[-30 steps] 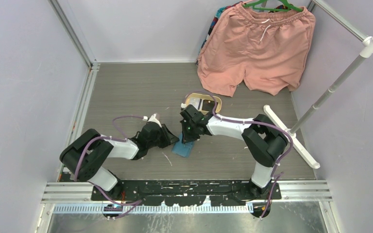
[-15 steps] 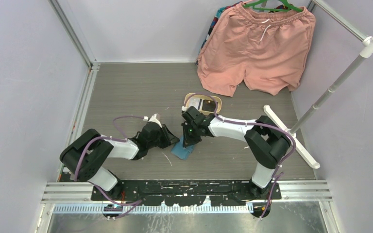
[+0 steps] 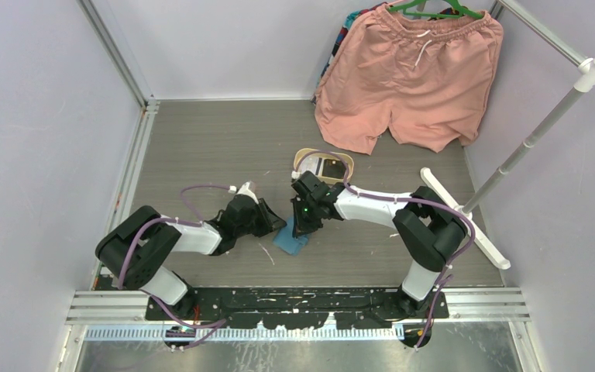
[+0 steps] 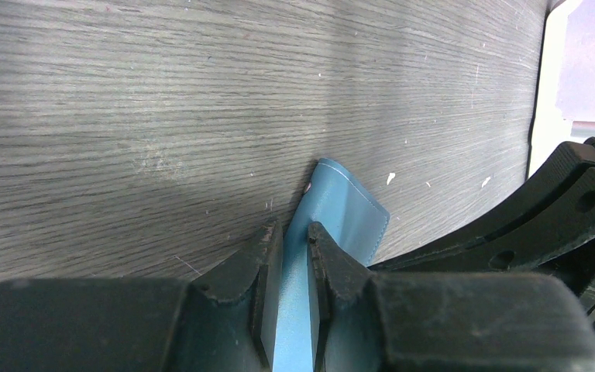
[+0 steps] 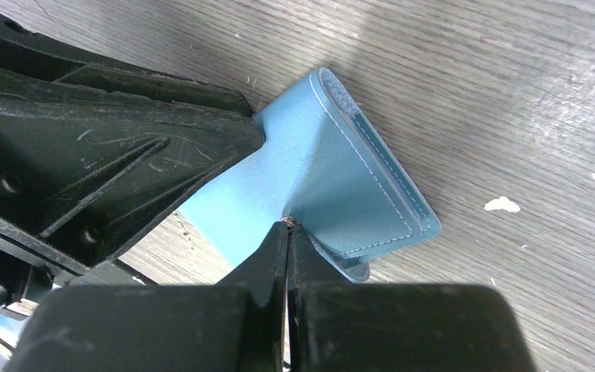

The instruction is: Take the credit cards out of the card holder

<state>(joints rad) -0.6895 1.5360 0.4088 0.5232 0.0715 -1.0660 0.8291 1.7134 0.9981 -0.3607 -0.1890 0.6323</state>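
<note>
The teal-blue card holder lies half open on the grey table between my two arms. My left gripper is shut on its lighter-blue flap, which runs up between the fingers. The rest of the card holder folds away beyond them. My right gripper is shut, its tips against the edge of the darker pocket side, by a small metal snap. No card shows in the pocket slot. A dark credit card lies in the tan tray behind.
Pink shorts hang on a green hanger at the back right. A white rack foot and its slanted pole stand right of my right arm. Metal frame rails edge the table on the left.
My right gripper has slid a little toward me. The left arm has stayed where it was.
</note>
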